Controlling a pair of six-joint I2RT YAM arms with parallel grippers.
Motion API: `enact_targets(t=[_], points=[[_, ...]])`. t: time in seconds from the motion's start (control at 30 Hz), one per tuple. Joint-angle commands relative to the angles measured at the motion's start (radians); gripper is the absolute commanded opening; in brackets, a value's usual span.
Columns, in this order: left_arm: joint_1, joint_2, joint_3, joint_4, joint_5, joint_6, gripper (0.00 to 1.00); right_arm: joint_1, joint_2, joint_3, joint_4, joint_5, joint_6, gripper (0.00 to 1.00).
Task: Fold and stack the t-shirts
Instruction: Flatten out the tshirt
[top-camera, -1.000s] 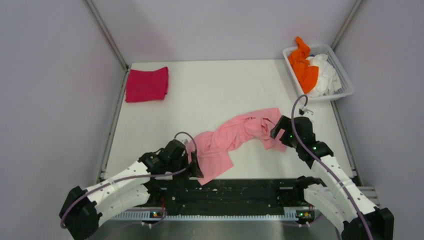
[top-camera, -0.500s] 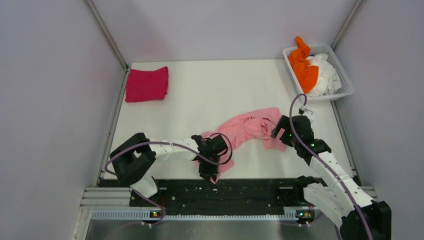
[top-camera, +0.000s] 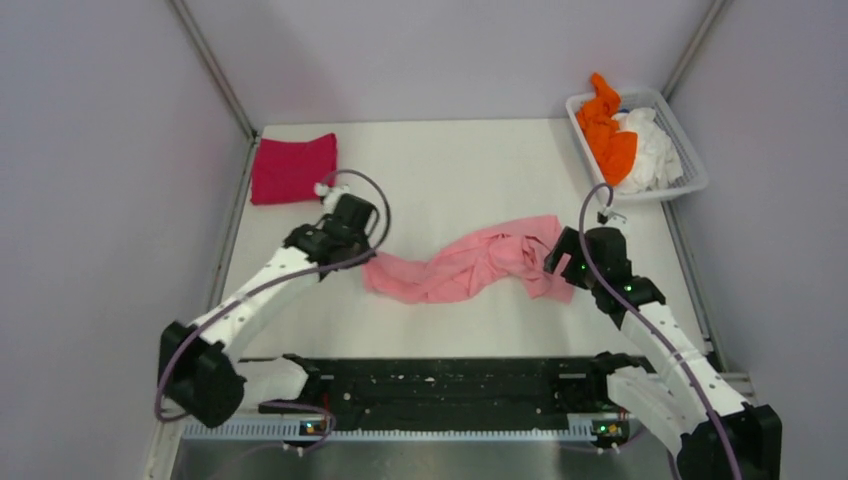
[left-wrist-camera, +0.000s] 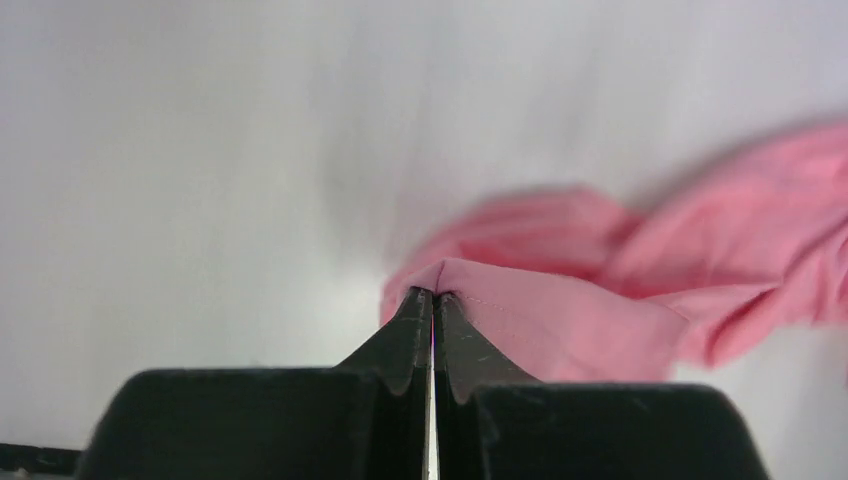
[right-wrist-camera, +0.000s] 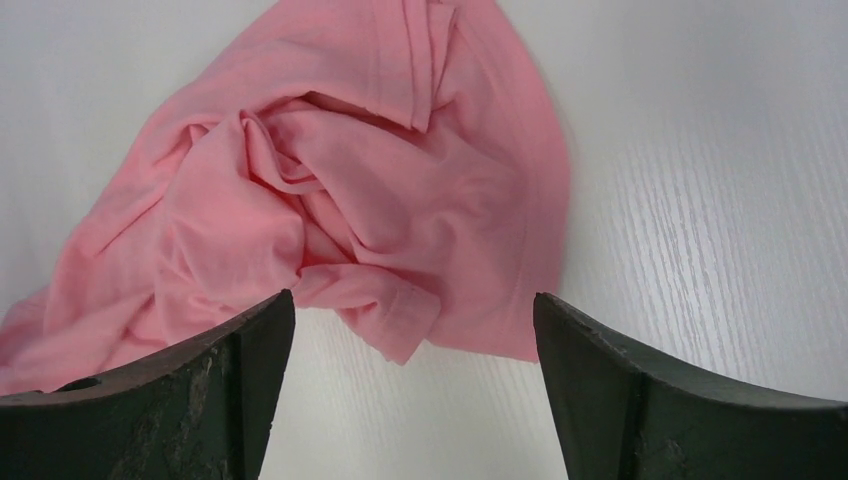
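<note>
The light pink t-shirt (top-camera: 470, 265) lies crumpled in a twisted band across the middle of the table. My left gripper (top-camera: 368, 256) is shut on its left corner; in the left wrist view the hem (left-wrist-camera: 520, 310) is pinched at the tips of the gripper (left-wrist-camera: 433, 294). My right gripper (top-camera: 560, 264) hovers open over the shirt's right end, and a bunched fold (right-wrist-camera: 400, 320) sits just ahead of its spread gripper (right-wrist-camera: 412, 297). A folded magenta-red t-shirt (top-camera: 293, 168) rests at the back left.
A white slatted basket (top-camera: 692, 170) stands at the back right, holding an orange t-shirt (top-camera: 607, 132) and a white one (top-camera: 652, 150). Grey walls close in the table on both sides, and a black rail (top-camera: 450, 380) runs along the near edge.
My left gripper closed on the pink shirt's near edge and swung back and left, pulling that end off the front edge and stretching it leftward. The right gripper stayed nearly still.
</note>
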Motion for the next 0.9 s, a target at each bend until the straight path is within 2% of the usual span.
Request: enact_targets(t=[0.0, 0.07, 0.17, 0.33, 0.5, 0.57, 0.7, 0.87], points=[[0.193, -0.259, -0.038, 0.031, -0.200, 0.127, 0.00, -0.008, 0.002, 0.044, 0.066, -0.054, -0.031, 0.87], [0.261, -0.309, -0.037, 0.030, -0.211, 0.144, 0.00, -0.008, 0.027, 0.045, 0.106, -0.090, -0.028, 0.87], [0.301, -0.335, -0.047, 0.043, -0.179, 0.143, 0.00, -0.008, 0.104, 0.061, 0.178, -0.143, -0.021, 0.85], [0.305, -0.310, -0.072, 0.066, -0.110, 0.132, 0.00, -0.007, 0.308, 0.149, 0.257, -0.115, -0.023, 0.80], [0.307, -0.295, -0.085, 0.087, -0.102, 0.130, 0.00, -0.008, 0.538, 0.266, 0.327, -0.137, -0.021, 0.64], [0.310, -0.291, -0.083, 0.090, -0.101, 0.132, 0.00, -0.008, 0.617, 0.296, 0.323, -0.151, -0.003, 0.62], [0.310, -0.282, -0.081, 0.099, -0.092, 0.137, 0.00, -0.008, 0.716, 0.302, 0.356, -0.146, 0.025, 0.57], [0.313, -0.264, -0.084, 0.100, -0.092, 0.136, 0.00, -0.002, 0.786, 0.305, 0.383, -0.211, 0.045, 0.50]])
